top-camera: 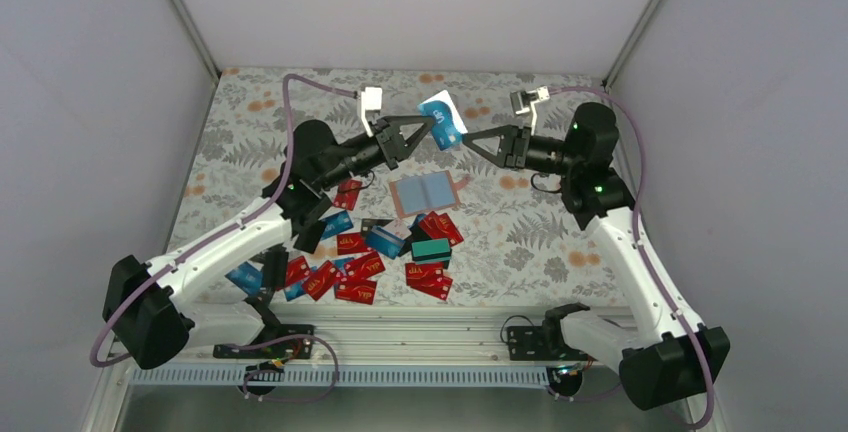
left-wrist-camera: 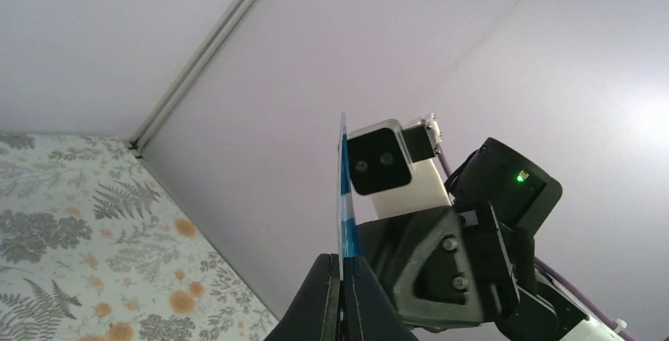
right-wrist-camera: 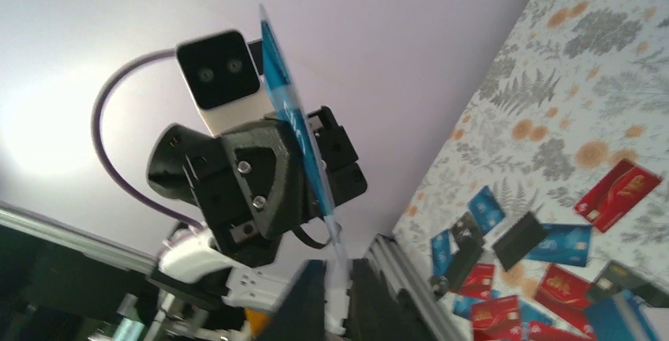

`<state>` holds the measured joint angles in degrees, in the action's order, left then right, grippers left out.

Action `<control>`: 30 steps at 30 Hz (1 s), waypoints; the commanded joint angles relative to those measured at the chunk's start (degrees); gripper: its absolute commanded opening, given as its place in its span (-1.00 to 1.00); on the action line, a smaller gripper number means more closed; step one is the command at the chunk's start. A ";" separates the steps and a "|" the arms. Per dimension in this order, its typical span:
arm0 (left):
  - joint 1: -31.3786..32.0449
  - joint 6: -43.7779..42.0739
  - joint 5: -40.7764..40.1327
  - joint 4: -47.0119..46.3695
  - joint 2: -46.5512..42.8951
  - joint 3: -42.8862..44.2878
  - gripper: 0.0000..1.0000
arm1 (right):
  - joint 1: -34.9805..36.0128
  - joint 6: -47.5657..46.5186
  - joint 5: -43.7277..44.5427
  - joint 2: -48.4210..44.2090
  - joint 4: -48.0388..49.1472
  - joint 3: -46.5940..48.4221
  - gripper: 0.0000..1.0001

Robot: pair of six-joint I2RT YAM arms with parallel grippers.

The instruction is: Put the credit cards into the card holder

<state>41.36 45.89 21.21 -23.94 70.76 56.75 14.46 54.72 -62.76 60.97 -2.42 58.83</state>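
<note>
The left arm pinches one blue card in mid-air as the right lets it go, above and behind the open card holder.

The left gripper is closed on the card's left edge. In the left wrist view the card stands edge-on, rising from between the closed fingers. The right gripper meets the card from the other side. In the right wrist view its fingers are blurred, but they are slightly open around the card. The card holder lies flat on the floral table, spread open with its blue-grey inside up. The other credit cards, mostly red, lie scattered just in front of it, a teal card among them.
</note>
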 commanded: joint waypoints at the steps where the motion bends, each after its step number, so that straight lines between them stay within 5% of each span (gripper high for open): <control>1: -0.41 -0.85 1.09 0.73 0.50 1.65 -0.95 | 0.10 -7.60 -0.78 0.55 -5.92 4.04 -0.36; 4: -0.41 -1.25 1.64 3.28 -0.17 1.51 -0.95 | -0.20 -11.19 -0.52 2.39 -7.08 4.84 -0.14; 13: -0.45 -1.61 4.70 6.77 -0.38 1.64 -0.95 | -0.14 -17.25 -4.18 6.48 -9.89 7.80 -0.24; 18: -0.41 -1.18 5.83 7.39 0.98 1.73 -0.95 | -0.11 -18.42 -5.84 7.08 -9.28 7.64 -0.40; 25: -0.41 -1.68 6.01 9.59 2.58 2.77 -0.95 | -0.06 -20.18 -6.26 7.99 -10.20 6.93 -0.91; 30: -0.49 -3.78 2.89 15.51 4.95 4.20 -0.78 | -0.17 -22.68 -1.72 9.46 -14.32 4.90 -0.92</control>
<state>40.60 45.15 26.44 -14.87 73.34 58.61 13.82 34.92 -66.06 69.30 -13.26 64.71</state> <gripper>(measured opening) 0.040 0.045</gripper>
